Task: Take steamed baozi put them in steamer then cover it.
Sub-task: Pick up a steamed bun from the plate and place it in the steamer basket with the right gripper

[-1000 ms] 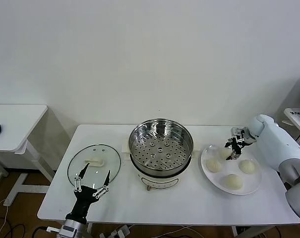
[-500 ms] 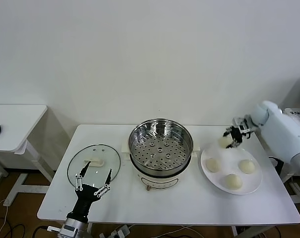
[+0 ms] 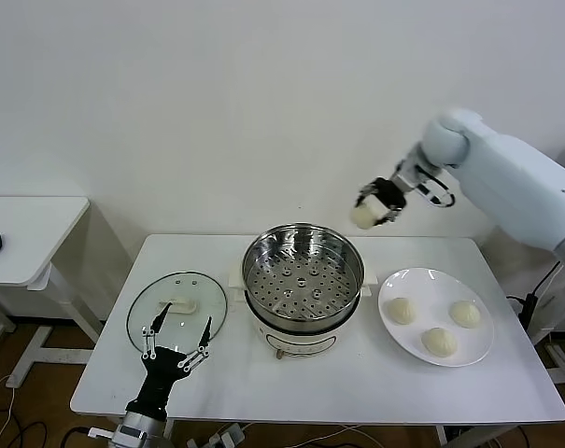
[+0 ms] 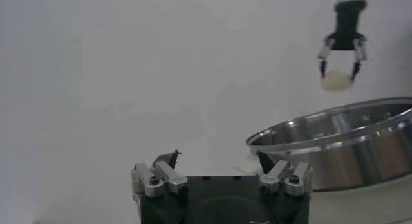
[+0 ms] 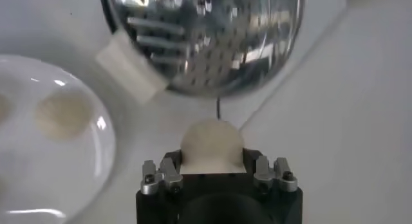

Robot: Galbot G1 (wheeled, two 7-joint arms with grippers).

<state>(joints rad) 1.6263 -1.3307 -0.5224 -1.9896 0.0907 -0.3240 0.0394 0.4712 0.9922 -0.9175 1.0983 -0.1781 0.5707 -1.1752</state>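
Observation:
My right gripper [image 3: 371,210] is shut on a cream-white baozi [image 3: 366,216] and holds it in the air, above and just beyond the steamer's far right rim. The wrist view shows the bun [image 5: 212,143] between the jaws with the steamer [image 5: 206,35] below. The shiny perforated steamer [image 3: 303,268] stands empty on its cream pot base at the table's middle. Three baozi [image 3: 402,311] [image 3: 465,314] [image 3: 439,342] lie on the white plate [image 3: 444,280] to the right. My left gripper [image 3: 175,347] is open and empty near the front left, by the glass lid [image 3: 176,308].
The glass lid with its cream handle lies flat on the table left of the steamer. A small white side table [image 3: 30,233] with a dark object stands at the far left. A white wall is close behind the table.
My right gripper has lifted one baozi off the plate and carried it up and left, to above the steamer's far right rim. The left arm has not moved.

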